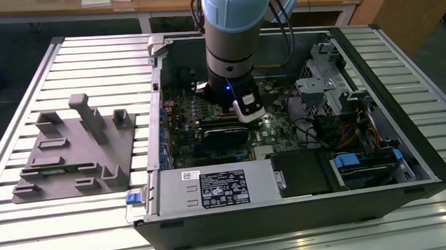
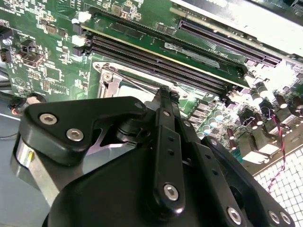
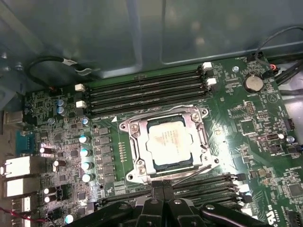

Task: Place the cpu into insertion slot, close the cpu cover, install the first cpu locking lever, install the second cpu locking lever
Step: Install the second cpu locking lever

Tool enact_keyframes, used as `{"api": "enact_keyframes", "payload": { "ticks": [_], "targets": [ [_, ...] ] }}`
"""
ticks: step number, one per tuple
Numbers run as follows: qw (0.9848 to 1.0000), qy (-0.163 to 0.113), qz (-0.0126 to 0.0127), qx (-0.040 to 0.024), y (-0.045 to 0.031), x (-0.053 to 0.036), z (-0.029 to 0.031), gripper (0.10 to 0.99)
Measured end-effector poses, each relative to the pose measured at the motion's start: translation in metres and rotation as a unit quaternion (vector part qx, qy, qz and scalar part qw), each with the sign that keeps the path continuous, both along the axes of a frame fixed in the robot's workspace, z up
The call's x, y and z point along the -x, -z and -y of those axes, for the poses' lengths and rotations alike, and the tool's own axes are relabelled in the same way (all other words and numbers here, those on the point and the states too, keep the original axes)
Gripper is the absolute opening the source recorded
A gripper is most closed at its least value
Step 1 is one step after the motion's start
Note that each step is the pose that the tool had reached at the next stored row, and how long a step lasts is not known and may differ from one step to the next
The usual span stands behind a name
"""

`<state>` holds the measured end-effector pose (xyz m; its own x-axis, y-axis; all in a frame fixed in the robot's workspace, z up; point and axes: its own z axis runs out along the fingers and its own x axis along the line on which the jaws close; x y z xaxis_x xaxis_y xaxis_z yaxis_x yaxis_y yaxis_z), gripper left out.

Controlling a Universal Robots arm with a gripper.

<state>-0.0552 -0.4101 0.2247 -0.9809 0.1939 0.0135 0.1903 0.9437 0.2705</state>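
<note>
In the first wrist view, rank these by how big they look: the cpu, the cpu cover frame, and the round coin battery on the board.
1. cpu cover, the silvery frame, closed around the chip.
2. cpu, seated inside that frame.
3. coin battery, clearly the smallest.

In the exterior view the arm (image 1: 234, 58) stands over the middle of the green board (image 1: 186, 132), so the socket beneath it is hidden. In the second wrist view the black gripper (image 2: 166, 97) covers most of the socket (image 2: 111, 78). In the first wrist view the gripper's closed fingertips are in view just below the socket.
</note>
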Motion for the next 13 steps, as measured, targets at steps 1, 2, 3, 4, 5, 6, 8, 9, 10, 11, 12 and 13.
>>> {"api": "enact_keyframes", "payload": {
  "ticks": [1, 2, 3, 4, 5, 6, 8, 9, 10, 11, 12, 13],
  "targets": [
    [1.0000, 0.000, 0.0000, -0.0004, 0.0004, 0.0005, 0.0000, 0.106],
    [1.0000, 0.000, 0.0000, -0.0011, 0.0006, 0.0006, 0.0000, 0.106],
    [1.0000, 0.000, 0.0001, -0.0031, 0.0008, 0.0006, 0.0003, 0.106],
    [1.0000, 0.000, 0.0001, -0.0060, 0.0008, 0.0006, 0.0010, 0.106],
    [1.0000, 0.000, 0.0000, -0.0088, 0.0009, 0.0007, 0.0019, 0.106],
    [0.9999, 0.000, 0.0000, -0.0114, 0.0009, 0.0008, 0.0030, 0.106],
    [0.9999, 0.000, 0.0001, -0.0164, 0.0012, 0.0011, 0.0054, 0.106],
    [0.9998, 0.000, 0.0000, -0.0184, 0.0012, 0.0011, 0.0069, 0.106],
    [0.9998, 0.000, 0.0000, -0.0204, 0.0013, 0.0012, 0.0086, 0.106],
    [0.9998, 0.000, 0.0000, -0.0222, 0.0014, 0.0013, 0.0102, 0.106],
    [0.9997, 0.000, 0.0000, -0.0240, 0.0015, 0.0015, 0.0116, 0.106],
    [0.9997, 0.000, 0.0000, -0.0257, 0.0017, 0.0017, 0.0127, 0.106]
  ]
}}
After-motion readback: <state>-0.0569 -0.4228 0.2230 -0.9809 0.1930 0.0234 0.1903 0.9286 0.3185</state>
